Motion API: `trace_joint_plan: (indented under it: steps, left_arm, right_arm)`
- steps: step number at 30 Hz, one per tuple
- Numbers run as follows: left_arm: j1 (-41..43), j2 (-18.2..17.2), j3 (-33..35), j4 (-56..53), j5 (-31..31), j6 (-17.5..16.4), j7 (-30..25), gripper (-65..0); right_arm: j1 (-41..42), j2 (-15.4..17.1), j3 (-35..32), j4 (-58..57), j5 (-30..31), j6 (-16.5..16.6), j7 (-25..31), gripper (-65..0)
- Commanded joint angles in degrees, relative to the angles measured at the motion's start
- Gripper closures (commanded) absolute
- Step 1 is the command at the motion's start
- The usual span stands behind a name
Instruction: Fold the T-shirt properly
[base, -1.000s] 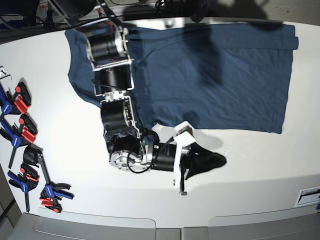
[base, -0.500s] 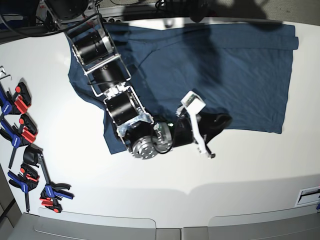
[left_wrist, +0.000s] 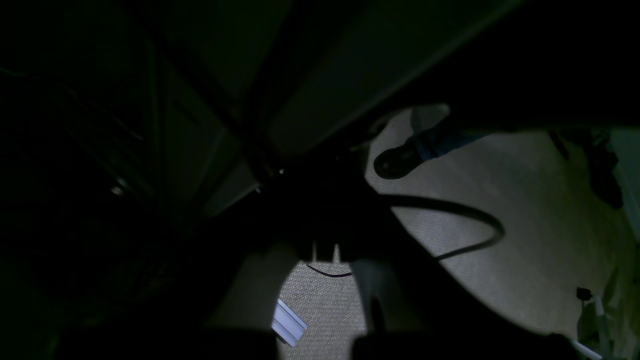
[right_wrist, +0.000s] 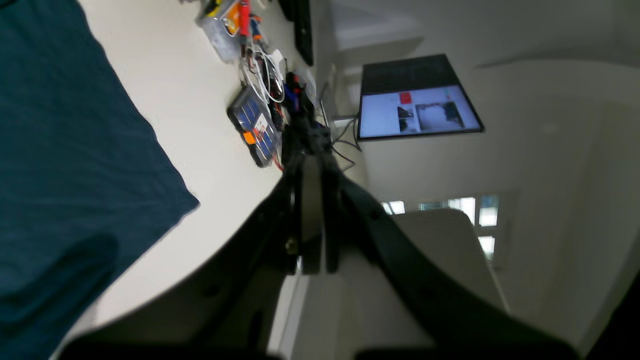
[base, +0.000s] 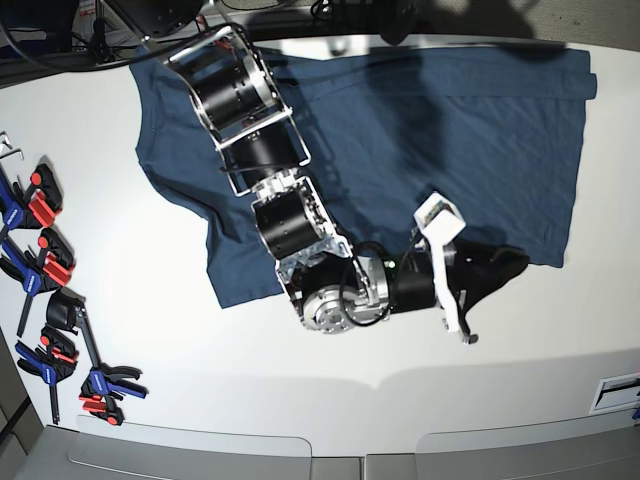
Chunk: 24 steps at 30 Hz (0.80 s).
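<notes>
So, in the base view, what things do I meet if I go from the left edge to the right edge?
Red and blue clamps → white table → T-shirt, with the right gripper, shut, near its lower right hem → a white label at the table's right edge.

Black cylindrical arm segments (base: 240, 100) in silver brackets, black pincer (base: 500, 266).

White table (base: 150, 380), lit monitor (right_wrist: 417, 111) on pale wall, beige floor (left_wrist: 525, 210)
</notes>
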<state>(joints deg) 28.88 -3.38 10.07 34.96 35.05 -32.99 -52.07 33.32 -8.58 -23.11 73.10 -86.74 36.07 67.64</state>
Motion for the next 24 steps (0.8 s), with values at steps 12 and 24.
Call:
trace_joint_plan:
  steps: [12,24]
  left_arm:
    - [0.48,1.31,0.48,0.63,-0.33,-2.16,-6.78,0.0]
    - [0.48,1.33,0.48,0.63,-0.35,-2.16,-6.78,0.0]
  right_arm:
    - [1.73,-0.42,6.4,0.96,1.74,-0.5,0.44,0.0]
    - [1.75,-0.42,8.63,0.96,10.14,-0.5,0.44,0.0]
